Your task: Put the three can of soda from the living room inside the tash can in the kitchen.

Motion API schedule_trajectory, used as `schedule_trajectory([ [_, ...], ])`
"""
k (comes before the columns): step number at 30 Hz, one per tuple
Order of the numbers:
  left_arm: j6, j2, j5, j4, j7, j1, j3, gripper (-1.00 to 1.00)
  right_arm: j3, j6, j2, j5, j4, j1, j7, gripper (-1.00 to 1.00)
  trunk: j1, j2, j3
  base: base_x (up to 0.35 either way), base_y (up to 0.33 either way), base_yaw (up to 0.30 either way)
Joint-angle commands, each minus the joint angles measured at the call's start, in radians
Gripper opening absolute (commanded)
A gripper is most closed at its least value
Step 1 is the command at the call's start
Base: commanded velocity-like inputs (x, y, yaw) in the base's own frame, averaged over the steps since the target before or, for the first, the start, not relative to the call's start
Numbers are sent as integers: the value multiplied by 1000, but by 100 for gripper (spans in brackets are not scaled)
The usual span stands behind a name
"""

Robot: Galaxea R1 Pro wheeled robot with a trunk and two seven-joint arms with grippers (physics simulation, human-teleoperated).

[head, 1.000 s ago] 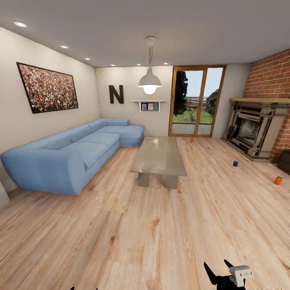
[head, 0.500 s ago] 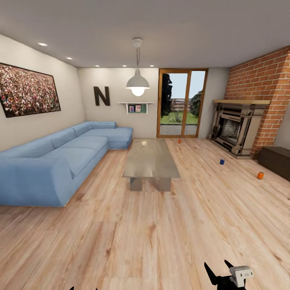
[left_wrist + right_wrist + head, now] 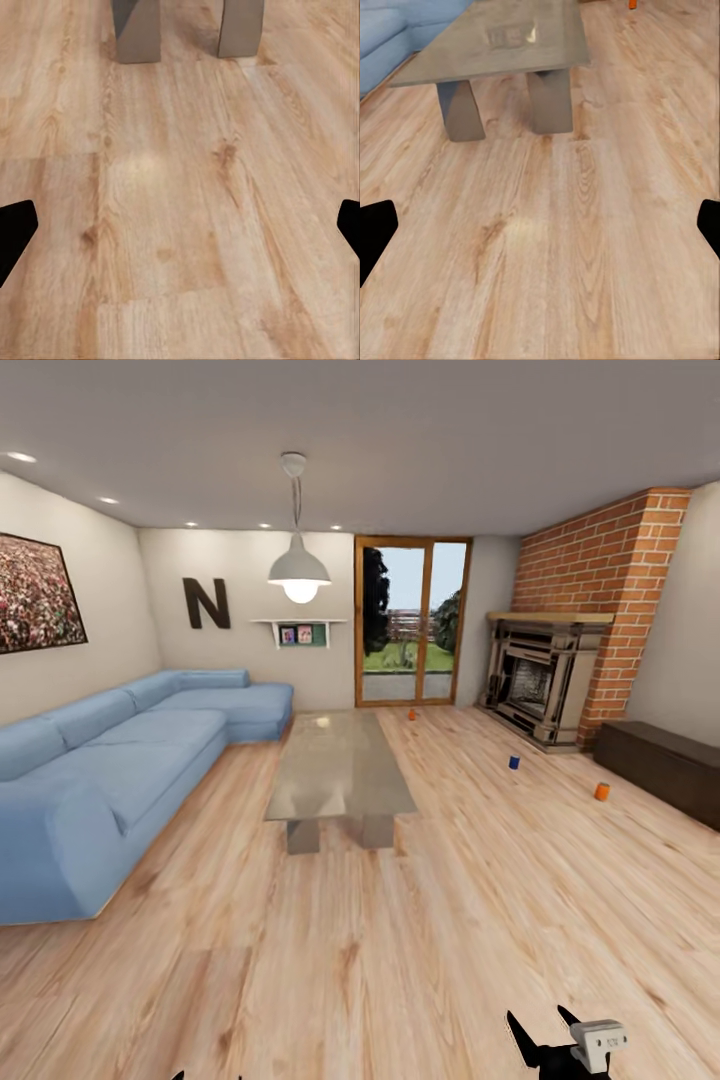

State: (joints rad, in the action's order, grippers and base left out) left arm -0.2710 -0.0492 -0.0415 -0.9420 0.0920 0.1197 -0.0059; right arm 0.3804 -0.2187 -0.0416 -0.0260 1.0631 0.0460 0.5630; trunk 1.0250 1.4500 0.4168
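Observation:
I am in the living room, where three soda cans stand on the plank floor. An orange-red can (image 3: 411,714) is far off by the glass doors (image 3: 405,622). A blue can (image 3: 514,762) sits in front of the fireplace (image 3: 535,678). An orange can (image 3: 601,791) stands near the dark low cabinet (image 3: 660,765). My right gripper (image 3: 537,1027) is at the lower edge of the head view, far from all of them. Both wrist views look at bare floor, with the left gripper (image 3: 180,229) and the right gripper (image 3: 540,229) open and empty. The trash can is out of view.
A grey slab coffee table (image 3: 340,765) stands mid-room, and its legs (image 3: 137,34) also appear in the left wrist view. A blue corner sofa (image 3: 110,760) lines the left wall. Open floor stretches between me and the cans.
The whole head view has swung to the right, so the sofa, table and cans sit further left in the picture. The things themselves have not moved, and the grippers look unchanged.

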Motion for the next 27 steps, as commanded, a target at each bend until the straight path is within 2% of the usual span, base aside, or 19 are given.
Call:
schedule_trajectory([
  [1,0,0,0,0,0,0,0,100,0,0,0,0,0,0,0,100,0,0,-1,240,-186,-222],
  [10,-1,-1,0,0,0,0,0,100,-1,0,0,0,0,0,0,100,0,0,-10,231,-202,-219],
  [15,-1,-1,0,0,0,0,0,100,-4,0,2,3,0,0,2,100,0,0,-13,227,-208,-107],
  [27,-2,0,0,10,0,0,1,100,-4,10,5,-5,-59,-12,-2,100,0,0,-1,227,-183,-105],
])
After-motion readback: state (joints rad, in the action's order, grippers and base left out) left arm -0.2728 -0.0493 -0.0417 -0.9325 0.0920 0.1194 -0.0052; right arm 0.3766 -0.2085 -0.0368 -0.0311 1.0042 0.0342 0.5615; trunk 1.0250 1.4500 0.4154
